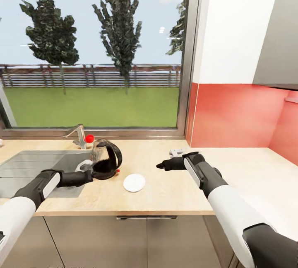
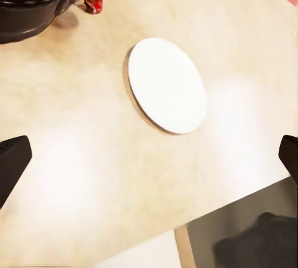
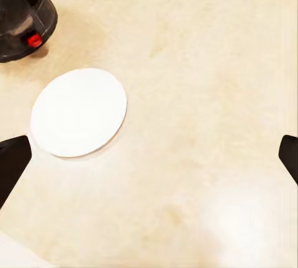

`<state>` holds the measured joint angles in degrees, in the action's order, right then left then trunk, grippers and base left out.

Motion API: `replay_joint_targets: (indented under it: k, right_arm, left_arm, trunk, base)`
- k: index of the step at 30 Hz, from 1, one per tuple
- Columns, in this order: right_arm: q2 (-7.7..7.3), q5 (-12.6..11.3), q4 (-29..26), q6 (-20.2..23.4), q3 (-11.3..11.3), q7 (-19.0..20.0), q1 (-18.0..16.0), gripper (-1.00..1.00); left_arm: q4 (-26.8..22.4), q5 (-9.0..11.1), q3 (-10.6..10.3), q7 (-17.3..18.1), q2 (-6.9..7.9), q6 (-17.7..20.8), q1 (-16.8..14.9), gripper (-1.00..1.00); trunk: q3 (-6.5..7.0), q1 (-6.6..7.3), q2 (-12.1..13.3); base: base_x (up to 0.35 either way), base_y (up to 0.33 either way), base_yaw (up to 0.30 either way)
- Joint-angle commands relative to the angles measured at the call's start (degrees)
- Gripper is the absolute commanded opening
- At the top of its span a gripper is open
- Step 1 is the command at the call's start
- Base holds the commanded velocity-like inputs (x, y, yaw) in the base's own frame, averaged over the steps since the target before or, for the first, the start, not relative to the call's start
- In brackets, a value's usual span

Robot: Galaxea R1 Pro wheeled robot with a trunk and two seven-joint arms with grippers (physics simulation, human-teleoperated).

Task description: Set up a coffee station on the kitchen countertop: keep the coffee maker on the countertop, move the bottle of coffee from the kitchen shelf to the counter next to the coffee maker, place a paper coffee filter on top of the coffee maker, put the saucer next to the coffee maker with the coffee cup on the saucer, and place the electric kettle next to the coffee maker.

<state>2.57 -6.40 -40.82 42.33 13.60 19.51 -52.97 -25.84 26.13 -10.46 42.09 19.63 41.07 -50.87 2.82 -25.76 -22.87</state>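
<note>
Saucer [image 1: 134, 182] placement is looking settled: one white disc is lying flat on the pale surface [image 1: 165, 193], just beside the dark electric kettle [image 1: 106, 160] on the side away from the sink [image 1: 33, 168]. Both sets of jaws are standing spread wide and holding nothing. The left gripper [image 1: 87, 167] is hovering right against the kettle, on its sink side, with the saucer [image 2: 166, 85] showing between its dark fingertips [image 2: 12, 162] in the left wrist view. The right gripper [image 1: 162, 165] is hanging over bare surface beyond the saucer from the kettle, and the right wrist view is showing the saucer [image 3: 79, 112] and the kettle's base [image 3: 25, 19] with its red switch.

Risks, as I judge them: the left arm is sitting so close to the kettle that a careless swing could be nudging it into the saucer or toward the sink. The saucer is thin and flat, so any regrasp could be sliding it rather than lifting it.

Counting: one kettle, one saucer, one tap [image 1: 78, 135] behind the kettle
</note>
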Motion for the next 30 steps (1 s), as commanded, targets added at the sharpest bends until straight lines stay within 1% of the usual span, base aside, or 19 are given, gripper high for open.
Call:
replay_joint_targets:
  k: [1,3,4,5,7,9,12,13,14,17,19,20,22,24,26,28,30]
  right_arm:
    - [-0.03,-0.5,0.1,0.3,1.0,0.1,0.0,1.0]
    - [-0.03,-0.5,0.4,0.3,4.1,2.2,0.0,1.0]
    - [-0.04,-0.5,0.8,0.3,5.3,3.8,0.0,1.0]
    - [-0.03,-0.5,1.4,0.3,6.1,5.5,0.0,1.0]
    - [-0.03,-0.5,2.7,0.3,6.8,7.8,0.0,1.0]
    - [-0.03,-0.5,4.1,0.3,7.2,9.5,0.0,1.0]
    - [-0.03,-0.4,5.9,0.3,7.4,10.4,0.0,1.0]
    - [-0.03,-0.4,6.1,0.3,7.4,10.5,0.0,1.0]
    - [-0.03,-0.4,7.0,0.3,7.5,10.7,0.0,1.0]
    - [-0.03,-0.3,7.2,0.3,7.5,10.7,0.0,1.0]
    - [-0.03,-0.3,7.2,0.3,7.5,10.7,0.0,1.0]
    - [0.31,-0.6,7.6,0.6,7.2,10.9,-0.4,1.0]
    - [0.95,0.0,6.9,1.3,7.0,10.6,-1.0,1.0]
    - [1.61,0.5,6.2,1.9,6.8,10.5,-1.6,1.0]
    - [2.26,-0.3,5.9,2.0,6.4,10.5,-2.3,1.0]
    - [2.85,-1.0,6.1,2.0,6.1,10.4,-2.2,1.0]
    - [3.0,-1.6,6.5,2.0,6.1,10.4,-2.0,1.0]
  left_arm:
    - [0.0,0.6,-0.3,0.0,0.06,0.3,0.0,1.0]
    - [0.0,0.9,-0.3,-0.1,0.04,0.4,0.1,1.0]
    - [0.0,1.1,-0.3,-0.1,0.01,0.4,0.1,1.0]
    - [0.0,1.2,-0.3,-0.1,0.0,0.4,0.3,1.0]
    - [0.0,1.9,-0.3,-0.1,-0.02,0.4,0.7,1.0]
    - [0.0,3.8,-0.3,-0.1,-0.03,0.4,1.3,1.0]
    - [0.0,7.6,-0.3,-0.2,-0.12,0.3,2.0,1.0]
    - [0.0,8.2,-0.3,-0.2,-0.22,0.3,2.1,1.0]
    - [0.0,10.3,-0.3,-0.4,-1.97,0.2,2.5,1.0]
    - [0.0,10.5,-0.4,-0.4,-2.85,0.1,2.6,1.0]
    - [0.0,10.5,-0.4,-0.4,-3.01,0.1,2.6,1.0]
    - [0.4,10.1,-0.7,-0.5,-2.78,0.3,2.9,1.0]
    - [-0.2,9.9,-0.7,-0.3,-2.13,0.7,3.4,1.0]
    - [-0.5,9.6,-0.7,-0.2,-1.84,0.9,3.8,1.0]
    - [-0.9,9.0,-0.8,-0.2,-1.76,0.9,4.5,1.0]
    - [-0.9,8.8,-0.8,-0.2,-1.73,0.9,5.1,1.0]
    - [-0.7,8.7,-0.8,-0.2,-1.66,0.8,5.8,1.0]
  trunk:
    - [-0.03,-0.03,0.0]
    - [-0.03,-0.03,0.0]
    - [-0.03,-0.03,0.0]
    - [-0.03,-0.03,0.0]
    - [-0.03,-0.03,0.0]
    - [-0.03,-0.03,0.0]
    - [-0.03,-0.03,0.0]
    - [-0.03,-0.03,0.0]
    - [-0.03,-0.03,0.0]
    - [-0.03,-0.03,0.0]
    - [-0.03,-0.03,0.0]
    - [-0.03,-0.03,0.0]
    - [-0.03,-0.03,0.0]
    - [-0.03,-0.03,0.0]
    - [-0.03,-0.03,0.0]
    - [-0.03,-0.03,0.0]
    - [-0.03,-0.03,0.0]
  base:
    - [0.024,-0.008,0.141]
    - [0.013,-0.004,0.074]
    - [0.006,-0.002,0.037]
    - [0.004,-0.001,0.024]
    - [0.003,-0.001,0.015]
    - [0.001,0.0,0.006]
    - [0.0,0.0,0.002]
    - [0.0,0.0,0.001]
    - [0.109,0.0,0.0]
    - [0.239,0.0,0.0]
    - [0.31,0.0,0.0]
    - [0.029,0.0,0.0]
    - [0.08,0.0,0.0]
    - [0.219,0.0,0.0]
    - [0.288,0.0,0.0]
    - [0.219,0.0,0.0]
    - [0.106,0.0,0.0]
